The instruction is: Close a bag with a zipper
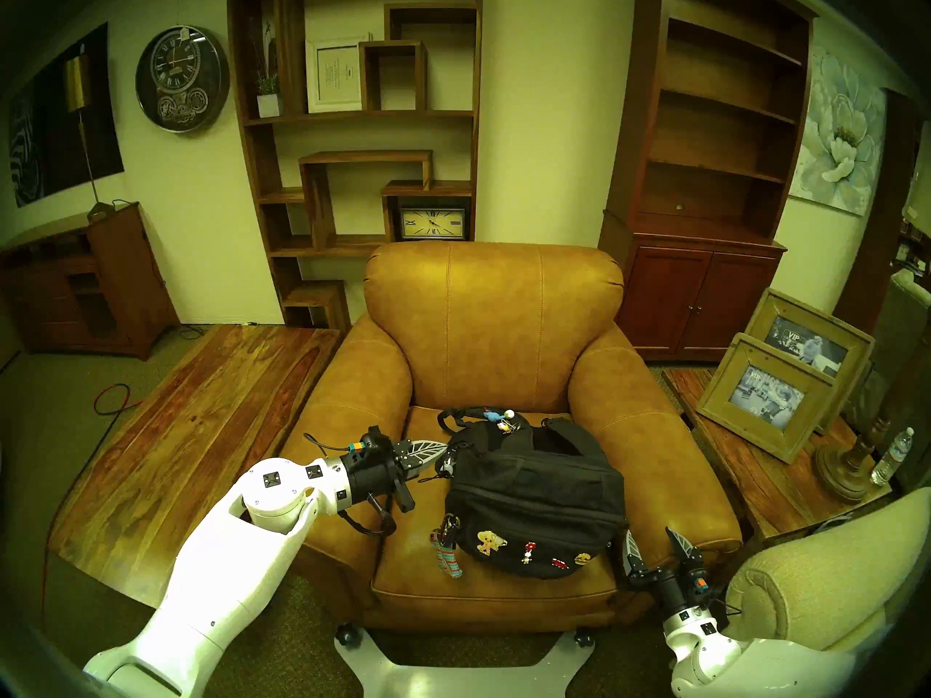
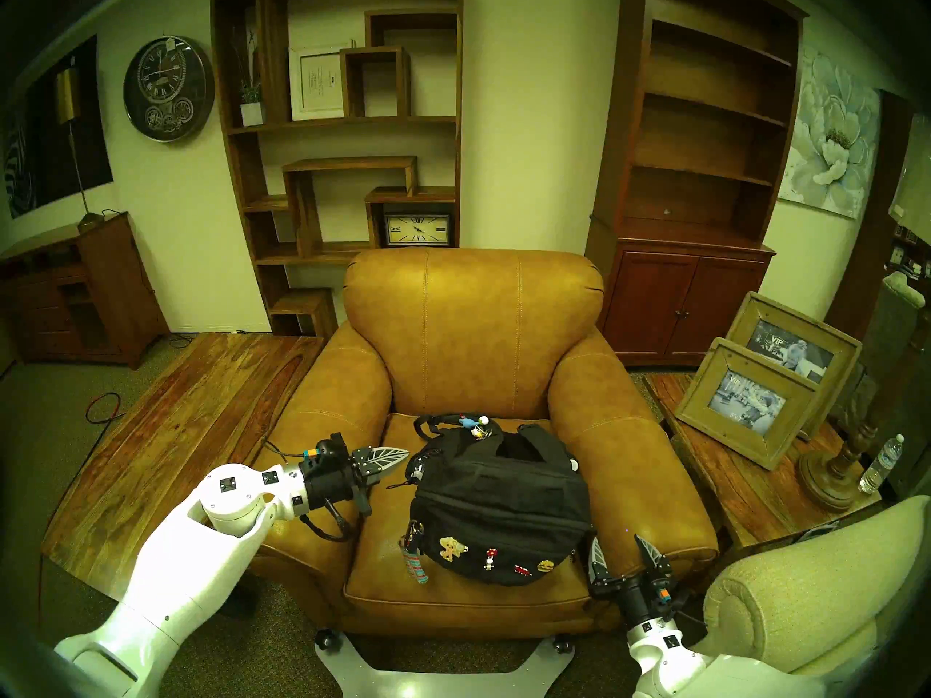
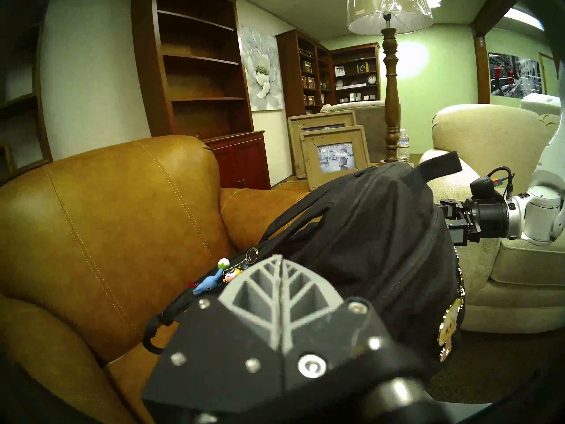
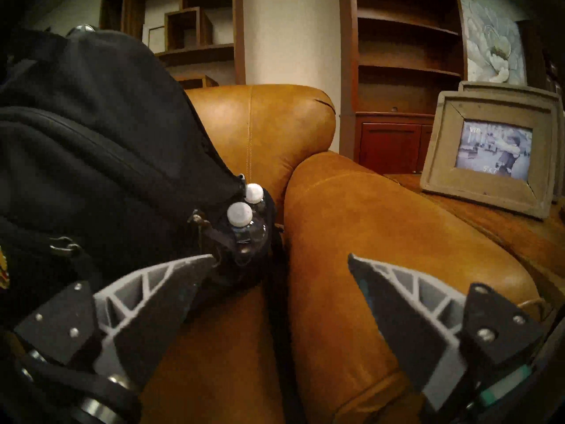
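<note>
1. The bag, a black fabric backpack, lies on the seat of a tan leather armchair, its pin-covered front pocket toward the near edge of the cushion.
2. Cartoon pins dot that near face; a striped keychain strap hangs at the bag's near-left corner, and small charms lie at its far side by a shoulder strap.
3. The zipper along the top of the front pocket cannot be made out clearly in the head views; its pull is not visible.
4. The left gripper reaches in from the left, roughly level, with its fingers pressed together. The tips sit at the bag's far-left corner, right at a small dangling pull or cord; whether they pinch it or only touch it cannot be told.
5. In the left wrist view the pressed-together fingers fill the lower frame with the bag's black fabric just beyond.
6. The right gripper stands at the bag's near-right corner with its jaws spread wide and nothing between them.
7. In the right wrist view its left finger lies just beside the bag's side pocket, where two white-capped bottles poke out; contact cannot be told. The other finger is over the chair's right armrest.
</note>
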You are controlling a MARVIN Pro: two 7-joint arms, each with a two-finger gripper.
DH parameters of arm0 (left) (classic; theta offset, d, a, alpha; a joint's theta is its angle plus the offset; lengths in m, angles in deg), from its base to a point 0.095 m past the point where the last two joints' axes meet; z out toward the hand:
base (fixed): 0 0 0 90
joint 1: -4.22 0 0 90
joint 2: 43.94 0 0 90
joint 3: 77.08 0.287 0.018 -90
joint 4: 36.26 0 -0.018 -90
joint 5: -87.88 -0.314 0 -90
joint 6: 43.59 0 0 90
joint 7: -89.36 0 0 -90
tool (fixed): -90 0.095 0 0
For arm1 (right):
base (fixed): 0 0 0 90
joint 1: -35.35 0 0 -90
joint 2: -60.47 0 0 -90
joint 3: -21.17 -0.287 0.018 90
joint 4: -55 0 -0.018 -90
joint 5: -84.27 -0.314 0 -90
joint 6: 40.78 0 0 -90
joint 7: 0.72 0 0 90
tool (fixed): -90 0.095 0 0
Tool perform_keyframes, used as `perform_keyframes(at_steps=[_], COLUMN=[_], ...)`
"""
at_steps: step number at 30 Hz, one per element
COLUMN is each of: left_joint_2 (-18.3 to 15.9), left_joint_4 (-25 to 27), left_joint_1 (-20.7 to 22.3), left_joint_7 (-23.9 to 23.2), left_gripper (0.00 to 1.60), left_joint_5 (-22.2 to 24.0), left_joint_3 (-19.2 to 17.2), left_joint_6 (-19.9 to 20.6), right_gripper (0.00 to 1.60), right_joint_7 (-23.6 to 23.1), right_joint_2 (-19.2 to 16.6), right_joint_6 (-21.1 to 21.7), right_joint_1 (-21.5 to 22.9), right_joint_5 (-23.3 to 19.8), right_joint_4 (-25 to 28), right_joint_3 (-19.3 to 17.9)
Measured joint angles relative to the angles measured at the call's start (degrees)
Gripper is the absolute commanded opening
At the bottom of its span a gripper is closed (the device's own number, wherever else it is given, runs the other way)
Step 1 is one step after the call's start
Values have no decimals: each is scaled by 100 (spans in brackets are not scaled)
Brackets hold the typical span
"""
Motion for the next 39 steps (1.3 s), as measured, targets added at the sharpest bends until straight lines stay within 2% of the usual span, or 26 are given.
perform_keyframes(at_steps=[15,26,31,39], left_joint_2=[74,216,328,572], left_joint_4=[145,700,986,1427], left_joint_1=[-138,-464,-644,-1046], left_joint_7=[56,178,331,854], left_gripper=[0,0,0,0], left_joint_5=[112,357,482,615], left_joint_3=[-36,-131,-195,-311], left_joint_6=[-39,-133,-146,-136], right_gripper=[160,160,160,160], right_joint_7=[391,777,1022,1537], right_joint_2=[-656,-980,-1084,-1175], right_joint_6=[-226,-252,-256,-266], right_joint_1=[-546,-814,-906,-1111], right_joint_5=[842,1246,1343,1411], right_joint_4=[1266,2180,2571,3260], right_joint_3=[-98,-363,-530,-733])
